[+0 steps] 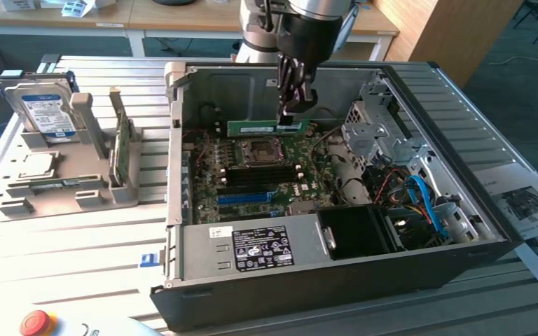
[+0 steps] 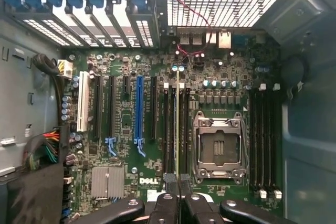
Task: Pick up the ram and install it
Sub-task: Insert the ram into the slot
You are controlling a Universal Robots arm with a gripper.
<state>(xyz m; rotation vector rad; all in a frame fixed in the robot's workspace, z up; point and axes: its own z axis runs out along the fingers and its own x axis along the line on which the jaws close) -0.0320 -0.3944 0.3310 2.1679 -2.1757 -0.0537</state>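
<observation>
My gripper (image 1: 293, 112) reaches down into the open computer case (image 1: 456, 105) and is shut on the ram (image 1: 255, 127), a slim green stick held level by one end above the motherboard (image 1: 260, 178). In the wrist view the ram (image 2: 177, 124) is seen edge-on as a thin line running away from the gripper (image 2: 177, 188). It hangs over the black memory slots (image 2: 169, 129) beside the CPU socket (image 2: 219, 148). I cannot tell whether the ram touches a slot.
At the exterior view's left a grey rack (image 1: 110, 192) carries a hard drive (image 1: 40, 105), a green expansion card (image 1: 120, 143) and a CPU (image 1: 31, 166). The power supply (image 1: 250, 248) and drive cage (image 1: 381, 129) crowd the case. A red button (image 1: 37, 322) sits at the front.
</observation>
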